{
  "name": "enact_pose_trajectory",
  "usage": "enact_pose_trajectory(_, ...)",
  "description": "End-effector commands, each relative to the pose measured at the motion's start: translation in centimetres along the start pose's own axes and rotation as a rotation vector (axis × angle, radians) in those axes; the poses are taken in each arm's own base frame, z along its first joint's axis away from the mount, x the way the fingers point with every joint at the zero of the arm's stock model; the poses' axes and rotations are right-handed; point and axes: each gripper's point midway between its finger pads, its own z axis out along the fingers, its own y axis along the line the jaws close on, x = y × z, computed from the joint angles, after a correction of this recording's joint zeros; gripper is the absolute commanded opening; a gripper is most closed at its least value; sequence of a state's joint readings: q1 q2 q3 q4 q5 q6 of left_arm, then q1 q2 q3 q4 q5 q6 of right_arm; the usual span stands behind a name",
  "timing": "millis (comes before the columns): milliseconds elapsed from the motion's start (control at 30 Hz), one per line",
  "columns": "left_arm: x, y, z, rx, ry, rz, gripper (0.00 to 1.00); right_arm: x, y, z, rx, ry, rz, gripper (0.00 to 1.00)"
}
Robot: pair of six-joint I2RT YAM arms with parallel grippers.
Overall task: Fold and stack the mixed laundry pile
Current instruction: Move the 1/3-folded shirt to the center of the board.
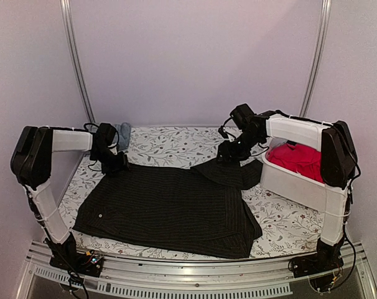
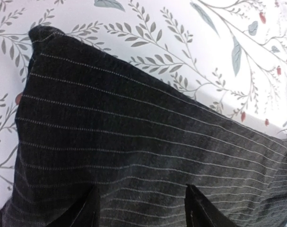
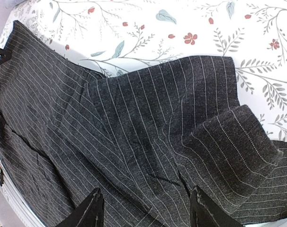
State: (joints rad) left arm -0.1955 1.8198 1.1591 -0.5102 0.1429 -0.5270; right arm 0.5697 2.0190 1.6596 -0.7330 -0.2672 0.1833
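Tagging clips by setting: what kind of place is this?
Probably a lab test booth, not a home: plain walls with metal rails, robot arms bolted to a metal frame, and a pinstriped shirt spread on a flowered table cover.

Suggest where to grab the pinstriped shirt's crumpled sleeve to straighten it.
Probably best to pinch the folded-over sleeve end from above with the right gripper: it lies doubled on the pinstriped shirt, a thick free edge on that arm's side.

floral table cover [image 1: 176, 143] | pinstriped shirt [image 1: 170, 208] spread | white bin [image 1: 288, 184] right | denim piece [image 1: 123, 132] far-left
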Motion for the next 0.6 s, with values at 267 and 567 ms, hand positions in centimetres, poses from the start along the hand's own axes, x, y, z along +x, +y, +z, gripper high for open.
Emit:
enact_pose_trajectory(267,1.6,12.7,0.5,-0.257,0.035,-0.279,0.47,-3.0,-0.9,-1.3,0.041,-0.083,0.065,0.64)
enact_pose_trajectory(567,0.2,18.7,-2.2,-0.33,-0.028,-0.416,0.47,-6.0,-3.5,-1.5,0.201,-0.13,0.103,0.64)
